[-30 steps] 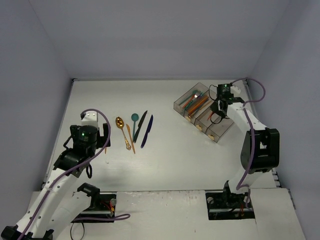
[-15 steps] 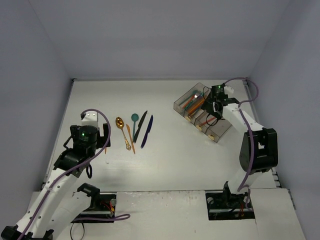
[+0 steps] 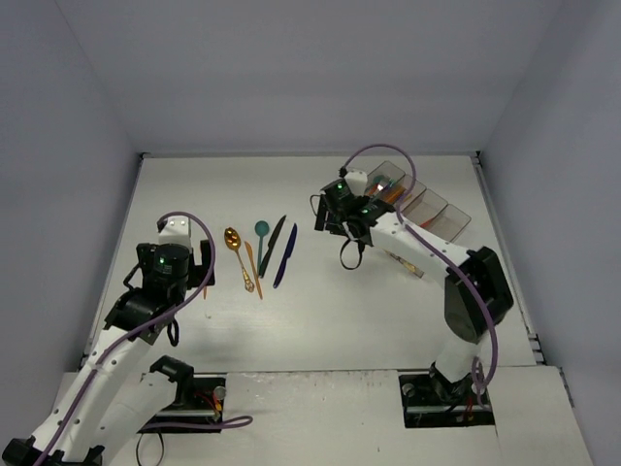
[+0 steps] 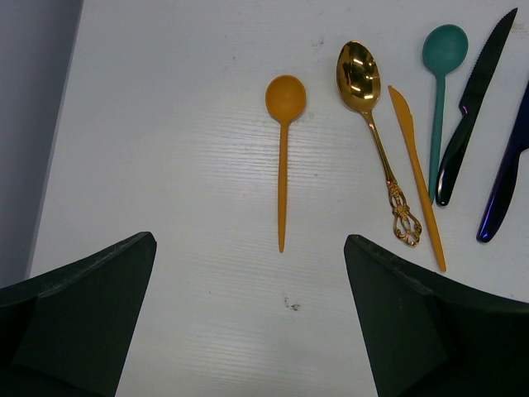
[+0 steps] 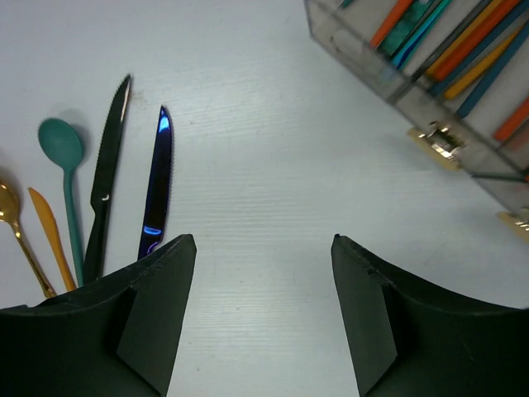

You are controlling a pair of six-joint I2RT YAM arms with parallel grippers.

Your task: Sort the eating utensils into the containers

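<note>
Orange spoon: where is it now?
Left wrist view, centre: the orange spoon lies just left of the gold spoon, ahead of the open left gripper.

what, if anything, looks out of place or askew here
Nothing looks spilled or damaged. The containers sit at a slant on the table, and the orange spoon lies apart, left of the close row running from the gold spoon to the navy knife.

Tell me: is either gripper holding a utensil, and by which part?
Nothing is held: the left gripper and the right gripper are both open and empty.
</note>
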